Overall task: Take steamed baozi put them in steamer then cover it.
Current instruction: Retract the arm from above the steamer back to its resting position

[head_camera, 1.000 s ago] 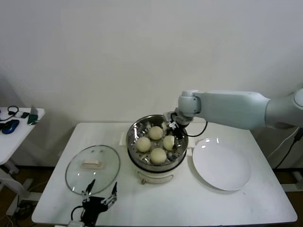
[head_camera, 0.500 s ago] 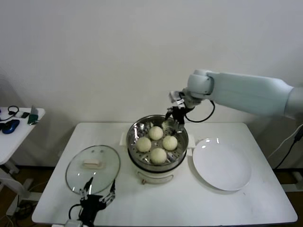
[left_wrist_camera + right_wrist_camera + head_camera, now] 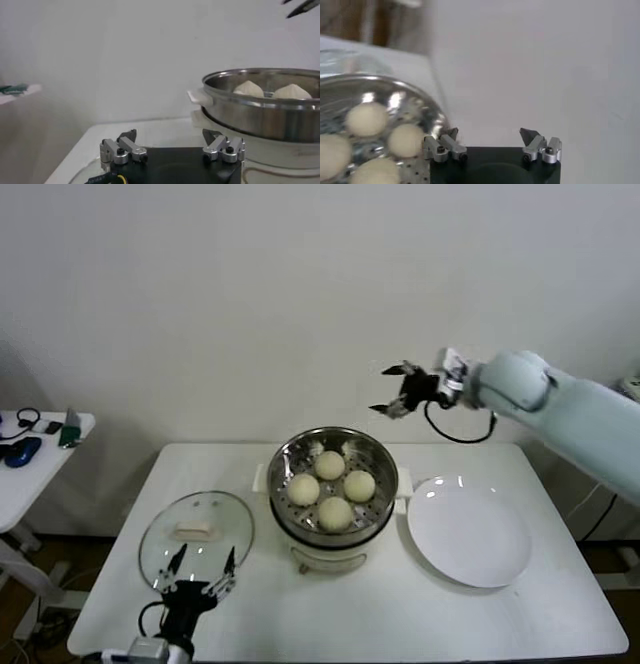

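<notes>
Plain white wall fills the upper half of the frame, and below it a white bench (image 3: pixel 420 624) carries everything. At lower centre sits the steamer (image 3: pixel 333 494), a shiny steel pot on a white base, with all four steamed baozi (image 3: pixel 335 512) resting on its perforated floor, close together. Lower right of it lies a bare white plate (image 3: pixel 468 536), just beside the pot. Lower left lies the cover (image 3: pixel 196 541), a clear glass lid flat on the bench with its cream handle up, apart from the steamer. At far left a small side table (image 3: pixel 40 454) holds a few dark items. The right gripper (image 3: pixel 392 389) hangs in the air at centre right, above and to the right of the pot, fingers spread apart and holding nothing. The left gripper (image 3: pixel 198 572) is low at the bottom left, at the near edge of the cover, fingers also apart and empty.
</notes>
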Controlling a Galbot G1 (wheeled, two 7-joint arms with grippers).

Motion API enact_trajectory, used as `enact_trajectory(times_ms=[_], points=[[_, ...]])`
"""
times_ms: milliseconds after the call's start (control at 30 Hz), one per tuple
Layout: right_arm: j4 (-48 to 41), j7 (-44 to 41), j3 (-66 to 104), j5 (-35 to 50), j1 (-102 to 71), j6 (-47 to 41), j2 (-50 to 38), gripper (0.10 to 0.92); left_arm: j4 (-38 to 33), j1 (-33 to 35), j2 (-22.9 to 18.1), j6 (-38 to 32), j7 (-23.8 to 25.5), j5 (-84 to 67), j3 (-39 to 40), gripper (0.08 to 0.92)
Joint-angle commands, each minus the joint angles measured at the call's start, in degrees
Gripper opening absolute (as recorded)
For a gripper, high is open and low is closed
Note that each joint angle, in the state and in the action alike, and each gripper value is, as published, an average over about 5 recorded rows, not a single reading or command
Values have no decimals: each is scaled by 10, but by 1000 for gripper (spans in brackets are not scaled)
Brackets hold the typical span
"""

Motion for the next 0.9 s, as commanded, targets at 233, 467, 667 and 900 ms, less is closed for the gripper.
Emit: enact_trajectory(times_ms=[233, 467, 667, 900], points=[[110, 129, 879, -29, -898, 122, 10, 823, 12, -29, 26, -55, -15, 23, -4, 823], [96, 114, 939, -27, -1017, 272, 109, 823, 19, -26, 36, -76, -16, 47, -5, 823], [99, 110, 915, -32, -1046, 374, 198, 823, 25, -16, 38, -93, -20, 70, -6, 823], [98, 120, 842, -58, -1053, 460, 272, 823, 41, -7, 52, -124, -45, 122, -11, 823]])
